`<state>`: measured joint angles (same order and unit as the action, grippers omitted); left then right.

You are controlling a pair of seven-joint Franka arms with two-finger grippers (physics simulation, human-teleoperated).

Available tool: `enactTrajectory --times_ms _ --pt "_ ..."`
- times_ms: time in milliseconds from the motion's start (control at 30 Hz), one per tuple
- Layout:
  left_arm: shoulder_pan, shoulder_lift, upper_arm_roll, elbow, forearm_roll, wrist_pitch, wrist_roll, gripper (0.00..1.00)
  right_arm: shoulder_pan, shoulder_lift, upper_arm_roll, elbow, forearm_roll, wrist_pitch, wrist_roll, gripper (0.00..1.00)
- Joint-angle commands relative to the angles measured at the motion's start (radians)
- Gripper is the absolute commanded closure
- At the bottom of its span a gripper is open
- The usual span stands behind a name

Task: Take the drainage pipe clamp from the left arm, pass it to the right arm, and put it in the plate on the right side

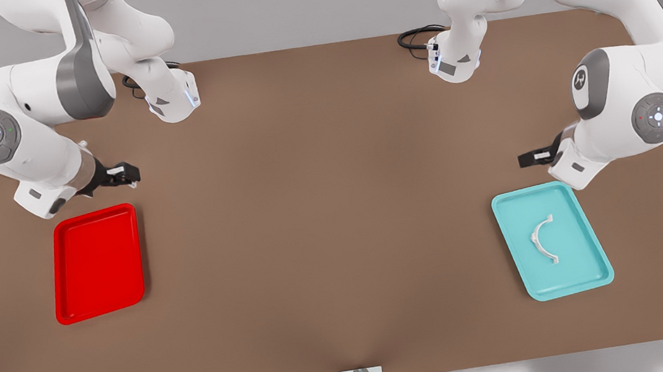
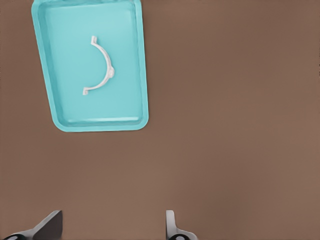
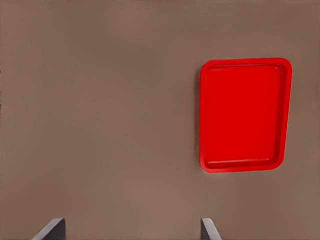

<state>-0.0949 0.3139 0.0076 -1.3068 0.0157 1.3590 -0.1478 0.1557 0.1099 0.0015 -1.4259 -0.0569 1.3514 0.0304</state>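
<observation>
Nothing grasped yet: clamp (image 1: 543,240) lies in the teal tray (image 1: 592,281). Left claw (image 2: 112,227), at the tray's 12 o'clock, and right claw (image 3: 132,230), waiting above the red plate (image 1: 70,303), gape empty. Next, the left claw descends onto the clamp.

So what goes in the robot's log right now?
clamp: in teal tray | red plate: empty | left end effector: open, above table | right end effector: open

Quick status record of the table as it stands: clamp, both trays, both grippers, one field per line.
clamp: small white half-ring pipe clamp lying flat in the teal tray
teal tray: glossy teal rectangular tray, front view's right
red tray: glossy red rectangular tray, front view's left, holds nothing
left gripper: open, beside the teal tray
right gripper: open, beside the red tray
</observation>
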Motion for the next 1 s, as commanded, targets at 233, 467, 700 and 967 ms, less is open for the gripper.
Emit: enactTrajectory --times_ms 233,467,700,967 --pt "0.014 0.370 0.175 -0.002 -0.020 0.483 -0.321 0.00 0.004 0.001 0.002 -0.005 0.000 0.057 0.028 0.00" --pt "0.037 0.435 0.170 -0.127 -0.033 0.835 -0.527 0.00 0.002 0.001 0.002 -0.008 0.002 0.054 0.029 0.00" --pt "0.038 0.573 0.167 -0.098 -0.008 0.976 -0.532 0.00 0.010 0.008 0.005 -0.008 0.000 0.054 0.037 0.00" --pt "0.080 0.537 0.167 -0.178 -0.051 1.014 -0.625 0.00 0.010 0.008 0.005 -0.008 0.002 0.048 0.036 0.00"
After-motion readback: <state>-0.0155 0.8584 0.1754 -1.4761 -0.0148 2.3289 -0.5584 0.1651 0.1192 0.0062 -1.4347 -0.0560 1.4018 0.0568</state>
